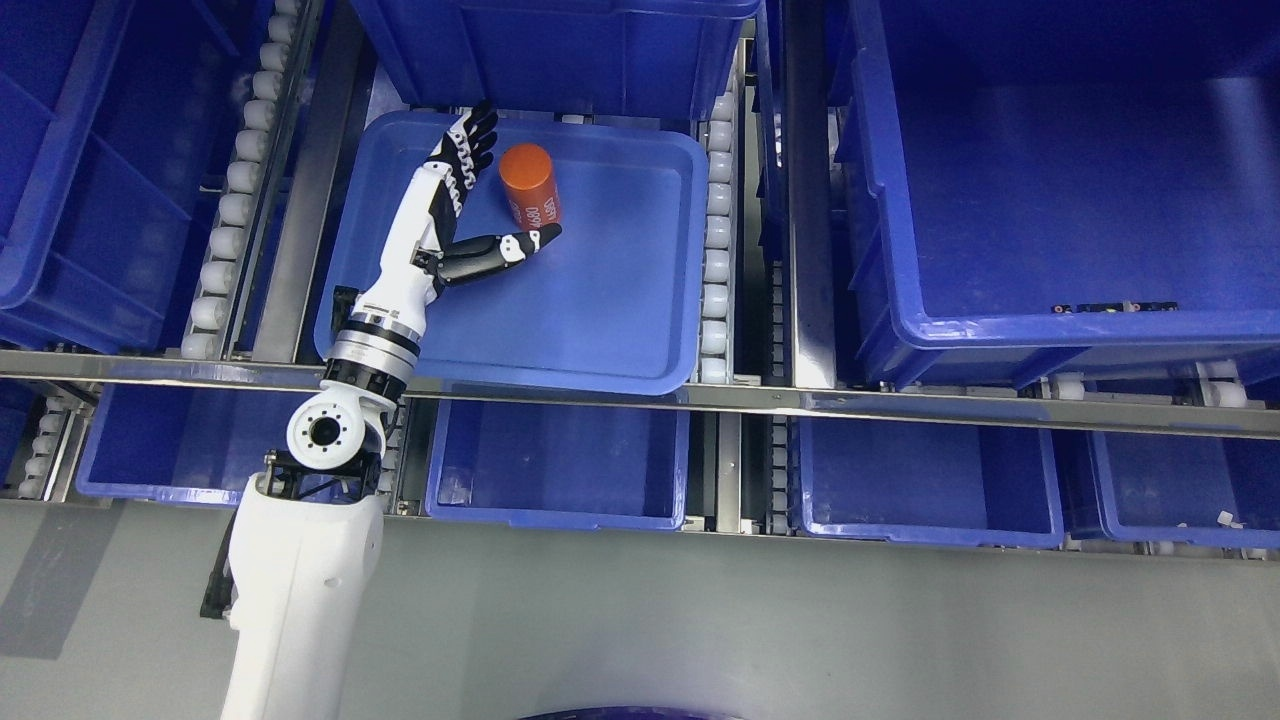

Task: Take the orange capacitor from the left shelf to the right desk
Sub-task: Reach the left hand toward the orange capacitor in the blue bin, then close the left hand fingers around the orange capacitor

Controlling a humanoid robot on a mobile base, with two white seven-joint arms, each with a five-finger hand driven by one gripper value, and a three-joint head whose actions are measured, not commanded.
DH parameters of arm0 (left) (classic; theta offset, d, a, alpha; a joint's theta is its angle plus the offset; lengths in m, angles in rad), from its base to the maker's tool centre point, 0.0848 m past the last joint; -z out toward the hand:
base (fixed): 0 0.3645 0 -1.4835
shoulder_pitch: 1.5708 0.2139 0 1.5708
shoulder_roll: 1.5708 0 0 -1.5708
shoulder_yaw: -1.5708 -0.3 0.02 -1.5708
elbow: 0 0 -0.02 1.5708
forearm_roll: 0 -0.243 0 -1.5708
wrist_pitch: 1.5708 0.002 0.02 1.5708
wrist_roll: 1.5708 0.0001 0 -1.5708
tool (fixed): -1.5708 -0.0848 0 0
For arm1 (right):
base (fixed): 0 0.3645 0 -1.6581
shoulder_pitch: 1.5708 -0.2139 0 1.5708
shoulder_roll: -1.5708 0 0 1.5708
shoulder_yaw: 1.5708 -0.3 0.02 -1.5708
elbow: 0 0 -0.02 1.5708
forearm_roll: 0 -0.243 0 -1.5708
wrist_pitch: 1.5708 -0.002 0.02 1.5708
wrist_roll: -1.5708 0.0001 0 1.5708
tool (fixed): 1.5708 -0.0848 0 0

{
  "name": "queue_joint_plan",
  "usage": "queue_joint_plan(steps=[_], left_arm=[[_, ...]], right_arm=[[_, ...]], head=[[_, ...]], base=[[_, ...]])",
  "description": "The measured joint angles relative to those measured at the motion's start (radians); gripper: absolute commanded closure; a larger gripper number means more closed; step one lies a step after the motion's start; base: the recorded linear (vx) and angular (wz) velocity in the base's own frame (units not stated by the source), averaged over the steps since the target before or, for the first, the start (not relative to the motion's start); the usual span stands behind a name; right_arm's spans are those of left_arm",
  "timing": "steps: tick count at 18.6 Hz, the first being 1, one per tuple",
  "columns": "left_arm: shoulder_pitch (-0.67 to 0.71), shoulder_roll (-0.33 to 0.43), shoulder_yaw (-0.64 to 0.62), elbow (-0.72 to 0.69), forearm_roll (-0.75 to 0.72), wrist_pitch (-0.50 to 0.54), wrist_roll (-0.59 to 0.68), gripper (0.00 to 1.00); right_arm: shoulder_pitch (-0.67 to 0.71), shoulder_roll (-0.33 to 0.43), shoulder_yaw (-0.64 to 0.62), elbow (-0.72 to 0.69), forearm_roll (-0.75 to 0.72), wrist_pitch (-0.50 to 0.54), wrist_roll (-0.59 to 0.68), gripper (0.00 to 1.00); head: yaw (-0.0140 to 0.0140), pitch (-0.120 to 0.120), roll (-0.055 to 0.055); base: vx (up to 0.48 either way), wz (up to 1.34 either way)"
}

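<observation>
An orange cylindrical capacitor with white print lies in a shallow blue tray on the shelf, near the tray's far edge. My left hand reaches into the tray from the lower left and is open. Its four fingers stretch up along the capacitor's left side, and the thumb points right just below the capacitor's near end. The hand brackets the capacitor without closing on it; I cannot tell whether the fingers touch it. The right arm does not show.
White roller tracks run along both sides of the tray. Deep blue bins stand at the left, behind and at the right. A metal shelf rail crosses in front, with lower blue bins beneath it.
</observation>
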Motion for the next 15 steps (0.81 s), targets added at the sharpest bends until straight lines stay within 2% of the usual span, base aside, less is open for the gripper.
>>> queue_joint_plan(steps=[6, 15], left_arm=[[-0.037, 0.000, -0.016, 0.038, -0.020, 0.013, -0.009, 0.12], [-0.075, 0.000, -0.027, 0.104, -0.029, 0.014, -0.010, 0.39]], right_arm=[[0.000, 0.000, 0.000, 0.000, 0.000, -0.003, 0.000, 0.00], [0.000, 0.000, 0.000, 0.000, 0.000, -0.004, 0.000, 0.00]], head=[[0.0000, 0.000, 0.000], [0.0000, 0.000, 0.000]], base=[[0.000, 0.00], [0.000, 0.00]])
